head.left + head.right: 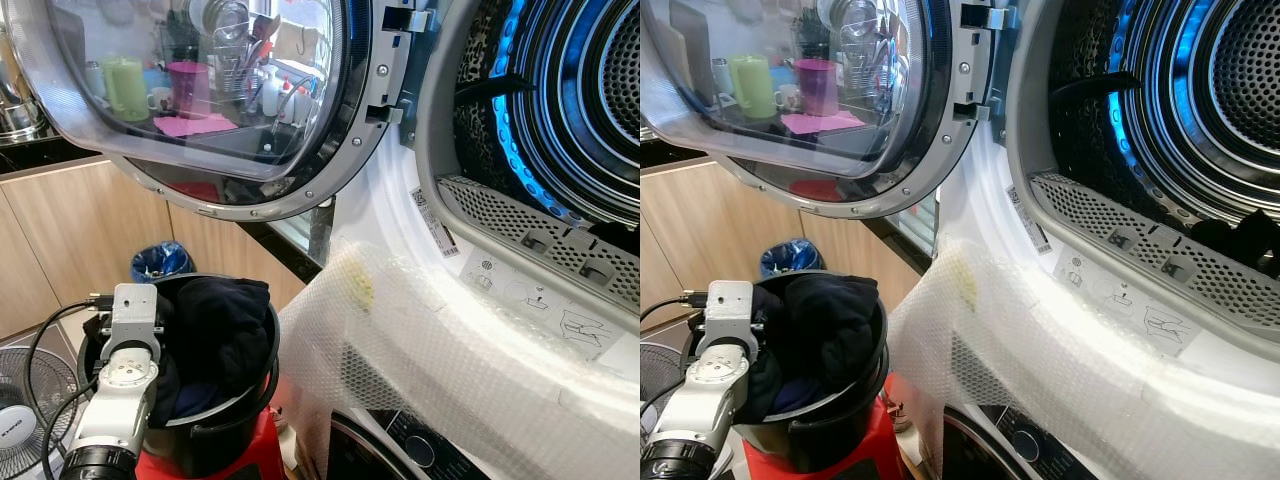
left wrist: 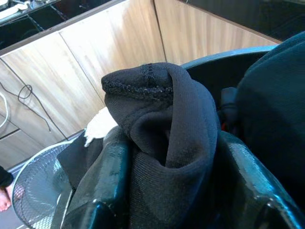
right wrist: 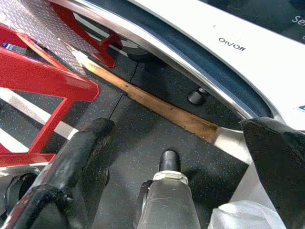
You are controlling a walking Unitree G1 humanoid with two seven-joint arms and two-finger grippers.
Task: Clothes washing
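left gripper (image 2: 167, 191) is clamped on a dark garment (image 2: 162, 129) at the black bucket (image 1: 235, 425) rim, right gripper (image 3: 181, 157) hangs open and empty; trailing cloth could snag that rim when lifted toward the drum (image 1: 560, 110).

Head pair: look forward and down from close before the open drum (image 1: 560, 110), round door (image 1: 200, 90) swung out on the robot's left.
Shared by both eyes: door, drum, bubble wrap (image 1: 450, 370), black bucket (image 1: 225, 420) of dark clothes (image 1: 225, 325).
Left wrist: looks along left gripper (image 2: 169, 191), very near a dark garment (image 2: 162, 124); wooden cabinets (image 2: 95, 57) behind.
Right wrist: faces down past right gripper (image 3: 190, 162) toward dark floor (image 3: 143, 129), red stand (image 3: 43, 76), white machine front (image 3: 228, 47).
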